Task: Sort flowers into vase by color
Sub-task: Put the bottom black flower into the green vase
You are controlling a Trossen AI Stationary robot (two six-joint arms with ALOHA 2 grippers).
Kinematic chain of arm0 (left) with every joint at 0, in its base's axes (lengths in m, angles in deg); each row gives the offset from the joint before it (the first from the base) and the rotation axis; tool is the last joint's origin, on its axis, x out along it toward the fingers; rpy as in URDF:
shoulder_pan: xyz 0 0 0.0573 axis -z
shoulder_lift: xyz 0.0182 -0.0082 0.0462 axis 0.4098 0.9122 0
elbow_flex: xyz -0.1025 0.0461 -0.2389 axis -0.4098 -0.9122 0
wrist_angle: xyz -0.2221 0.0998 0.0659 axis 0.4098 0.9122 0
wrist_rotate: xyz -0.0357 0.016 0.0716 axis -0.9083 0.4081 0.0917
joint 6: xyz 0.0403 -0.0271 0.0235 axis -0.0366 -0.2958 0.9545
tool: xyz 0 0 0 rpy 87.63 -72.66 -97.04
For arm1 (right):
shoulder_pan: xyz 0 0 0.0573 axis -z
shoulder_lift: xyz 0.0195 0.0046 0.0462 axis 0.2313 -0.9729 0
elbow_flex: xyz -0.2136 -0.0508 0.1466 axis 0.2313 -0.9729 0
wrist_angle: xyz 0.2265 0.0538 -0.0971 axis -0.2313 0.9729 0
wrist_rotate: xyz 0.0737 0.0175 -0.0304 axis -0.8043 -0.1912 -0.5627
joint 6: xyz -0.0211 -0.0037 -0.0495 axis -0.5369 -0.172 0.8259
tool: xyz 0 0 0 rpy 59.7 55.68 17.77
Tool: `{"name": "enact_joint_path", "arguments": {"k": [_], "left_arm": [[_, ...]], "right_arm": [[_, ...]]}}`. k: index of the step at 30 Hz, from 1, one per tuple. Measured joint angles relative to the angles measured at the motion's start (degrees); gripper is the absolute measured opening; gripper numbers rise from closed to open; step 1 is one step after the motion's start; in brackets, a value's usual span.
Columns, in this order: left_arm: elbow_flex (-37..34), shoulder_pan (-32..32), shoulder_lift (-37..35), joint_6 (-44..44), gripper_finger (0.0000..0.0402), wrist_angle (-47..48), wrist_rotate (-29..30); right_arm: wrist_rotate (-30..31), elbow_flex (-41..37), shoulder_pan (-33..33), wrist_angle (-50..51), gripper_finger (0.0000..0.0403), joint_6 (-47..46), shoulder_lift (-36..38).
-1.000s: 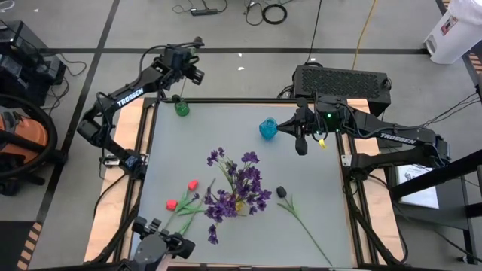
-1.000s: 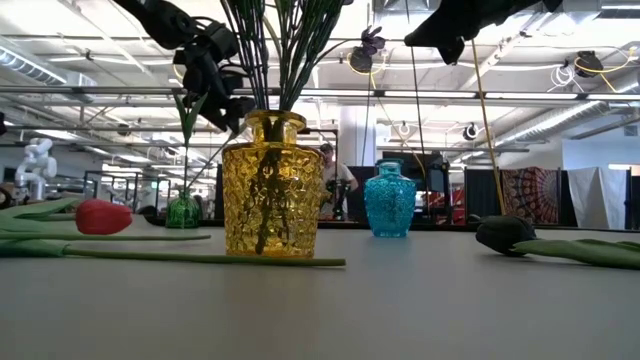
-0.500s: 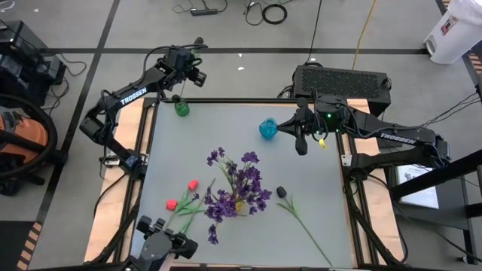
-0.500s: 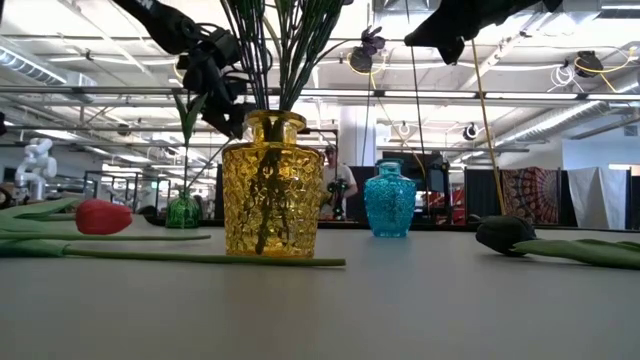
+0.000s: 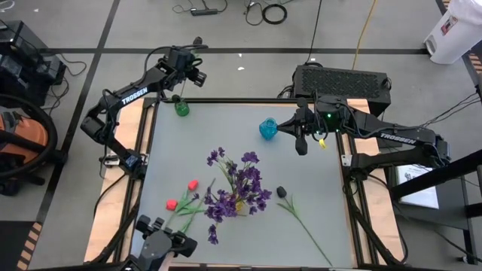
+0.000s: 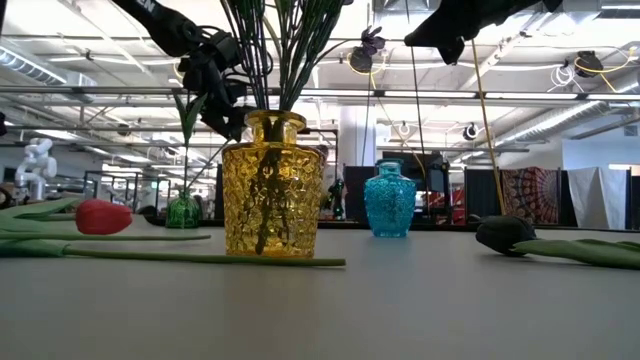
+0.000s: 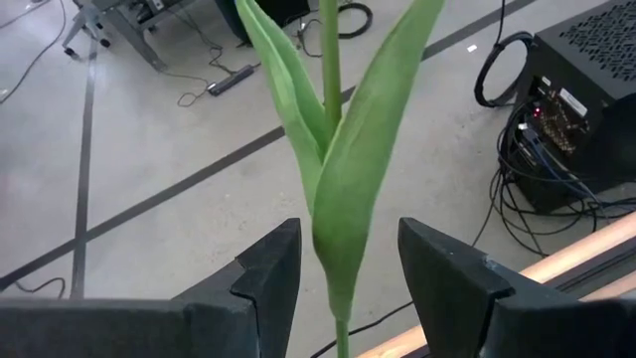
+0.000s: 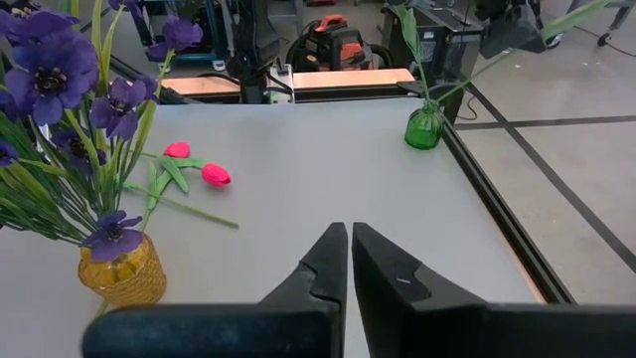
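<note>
A small green vase point(image 5: 181, 108) stands at the table's far left corner. A green stem with long leaves point(image 7: 333, 149) sticks into it and leans up past the far edge. My left gripper point(image 5: 187, 62) is open around that stem above the vase, one finger on each side, and I see no touch. My right gripper point(image 5: 301, 144) hangs shut beside the blue vase point(image 5: 267, 129). The yellow vase point(image 5: 238, 202) holds purple sprays point(image 8: 60, 80). Two red tulips point(image 5: 181, 194) and a black-headed bloom point(image 5: 281, 192) lie flat on the table.
The black bloom's long stem point(image 5: 309, 229) runs toward the table's near right corner. A black box point(image 5: 343, 79) sits past the far edge by the right arm. Bare grey table point(image 5: 226, 132) lies between the green and blue vases.
My left gripper has shifted a little along the stem above the green vase. The stem stays in the vase. A person in the room behind the table has walked away.
</note>
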Motion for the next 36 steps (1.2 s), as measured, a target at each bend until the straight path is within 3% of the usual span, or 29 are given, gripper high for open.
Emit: {"name": "enact_joint_path", "arguments": {"k": [11,27,36], "left_arm": [[0.0,0.0,0.0,0.0,0.0172,0.1,1.7],[0.0,0.0,0.0,0.0,0.0015,0.1,1.4],[0.0,0.0,0.0,0.0,0.0014,0.1,1.3]], "right_arm": [[0.0,0.0,0.0,0.0,0.0013,0.0,0.0],[0.0,0.0,0.0,0.0,0.0013,0.0,0.0],[0.0,0.0,0.0,0.0,0.0013,0.0,0.0]]}}
